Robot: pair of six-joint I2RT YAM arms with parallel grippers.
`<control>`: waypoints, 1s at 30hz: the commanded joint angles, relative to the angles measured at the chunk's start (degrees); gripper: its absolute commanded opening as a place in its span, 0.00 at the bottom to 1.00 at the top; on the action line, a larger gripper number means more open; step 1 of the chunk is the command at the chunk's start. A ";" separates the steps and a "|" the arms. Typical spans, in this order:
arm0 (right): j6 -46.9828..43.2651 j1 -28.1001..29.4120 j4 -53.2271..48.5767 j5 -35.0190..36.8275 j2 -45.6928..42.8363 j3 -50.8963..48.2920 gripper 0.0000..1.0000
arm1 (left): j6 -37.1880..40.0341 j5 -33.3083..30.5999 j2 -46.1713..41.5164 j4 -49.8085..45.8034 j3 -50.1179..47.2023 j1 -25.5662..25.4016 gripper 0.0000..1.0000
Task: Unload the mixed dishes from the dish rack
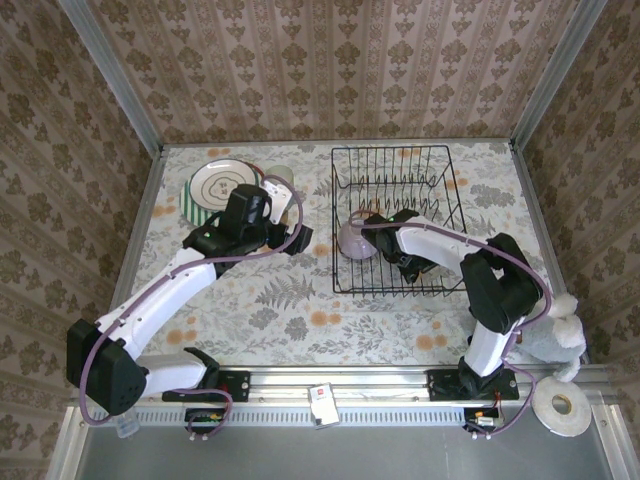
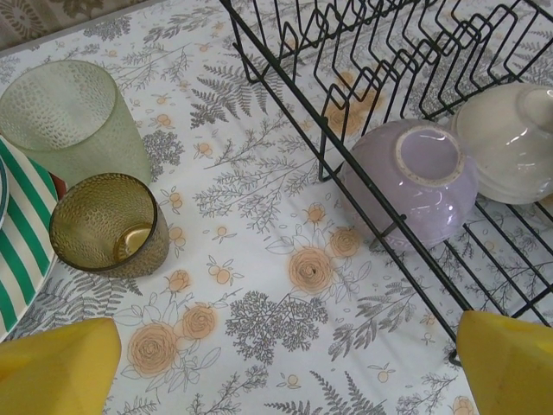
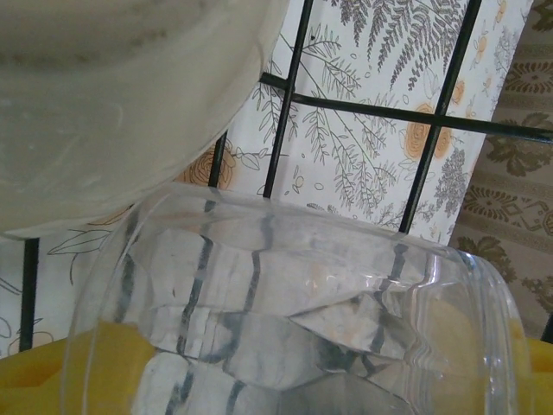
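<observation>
Floral cloth covers the table, with patterned wallpaper on the walls around it. At the back left lie the plates, already out, with the green cup and amber cup beside them. The rack stands to the right, holding a lavender bowl against its left side, a cream cup just beside that, and a clear glass. The right gripper is down inside the rack with a yellow finger on each side of the glass, seemingly pressed to its wall — a grip, by the look of it. The left gripper hangs spread wide and empty over the cloth, between the cups and the rack. The step in hand looks like taking the glass out. Done well, that means lifting straight up until its base is above the tines and side wires, keeping it off the cream cup close beside it, and only then swinging out toward the cloth. The glass looks slick, so lift slowly and without tilt.
</observation>
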 commanded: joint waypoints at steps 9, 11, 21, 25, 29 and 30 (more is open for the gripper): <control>1.28 2.02 -1.82 -2.16 4.19 2.81 0.74 | 1.18 -0.66 -0.91 0.47 -0.60 0.01 1.00; 1.43 2.46 -1.87 -2.97 4.50 2.95 0.79 | 1.14 -0.74 -0.96 0.40 -0.65 0.05 1.00; 1.70 3.39 -1.79 -6.71 5.14 3.65 0.95 | 1.63 -1.22 -1.38 0.09 -0.77 0.16 1.00; 1.66 3.73 -1.81 -8.72 3.79 4.12 0.98 | 1.63 -1.48 -1.37 -0.03 -1.02 0.22 1.00; 1.69 3.91 -2.23 -10.41 2.35 4.70 0.99 | 1.64 -1.45 -1.49 -0.09 -1.01 0.22 1.00; 1.70 4.00 -2.23 -10.74 2.13 4.77 0.99 | 1.69 -1.57 -1.49 -0.05 -0.97 0.22 1.00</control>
